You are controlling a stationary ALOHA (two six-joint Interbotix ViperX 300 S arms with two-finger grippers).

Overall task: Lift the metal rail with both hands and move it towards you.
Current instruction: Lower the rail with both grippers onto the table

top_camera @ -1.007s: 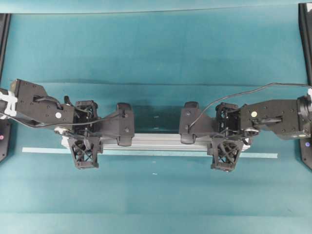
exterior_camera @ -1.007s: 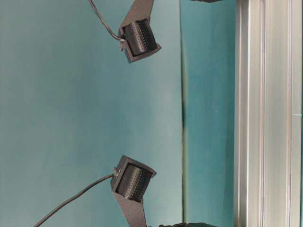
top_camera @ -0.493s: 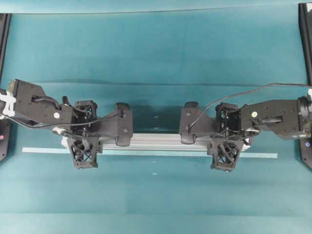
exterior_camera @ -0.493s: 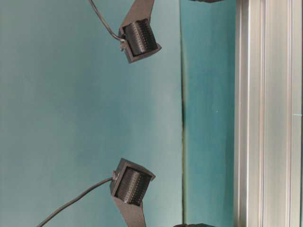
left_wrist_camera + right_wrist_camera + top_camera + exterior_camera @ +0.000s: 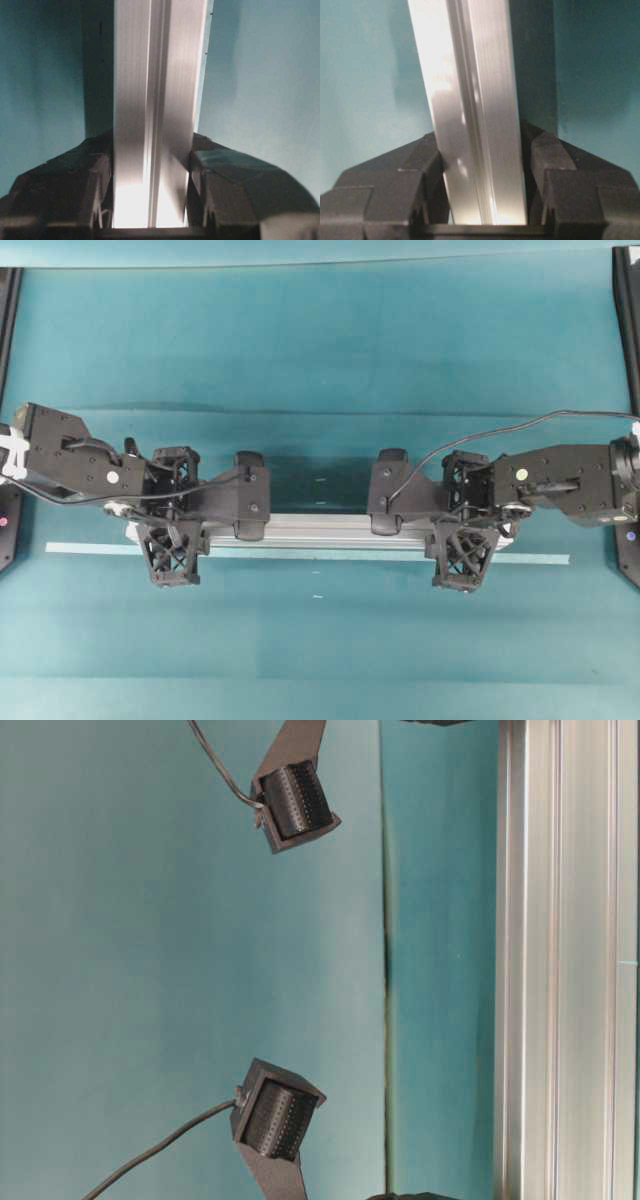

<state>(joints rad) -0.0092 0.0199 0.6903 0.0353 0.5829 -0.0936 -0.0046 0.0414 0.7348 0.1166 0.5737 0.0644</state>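
Left gripper point(image 5: 150, 200) first: its two black fingers point(image 5: 75, 185) sit tight against both sides of the long silver grooved aluminium rail point(image 5: 155, 100), so it's clamped on the bar. In the left wrist view the rail runs straight up between the pads, with no gap showing on either side.

Right gripper point(image 5: 485, 200) looks a bit different. Its black fingers point(image 5: 400, 185) flank the same rail point(image 5: 470, 110), and the bar runs slightly tilted between them. There's a thin dark sliver between the rail and the pads, so honestly I can't tell whether it's gripping or just straddling.

Pulling back to the overhead view: the left gripper point(image 5: 170, 530) is at the left end of the rail point(image 5: 320, 531) and the right gripper point(image 5: 465, 532) at the right end, lattice-patterned triangular fingers on both sides of the bar. The rail lies lengthwise across the middle of the teal table surface point(image 5: 320, 340), just behind and parallel to a thin flat pale-blue tape strip point(image 5: 90, 548), which pokes out past both ends. Can't say from above whether the rail is resting on the table or slightly off it.

Bulky black wrist housings extend outward from each gripper, and a thin black cable point(image 5: 520, 423) loops over the right arm.

The table-level view shows the rail point(image 5: 565, 960) as a grooved silver band at the right edge, plus two black ribbed blocks point(image 5: 295, 805) with cables.
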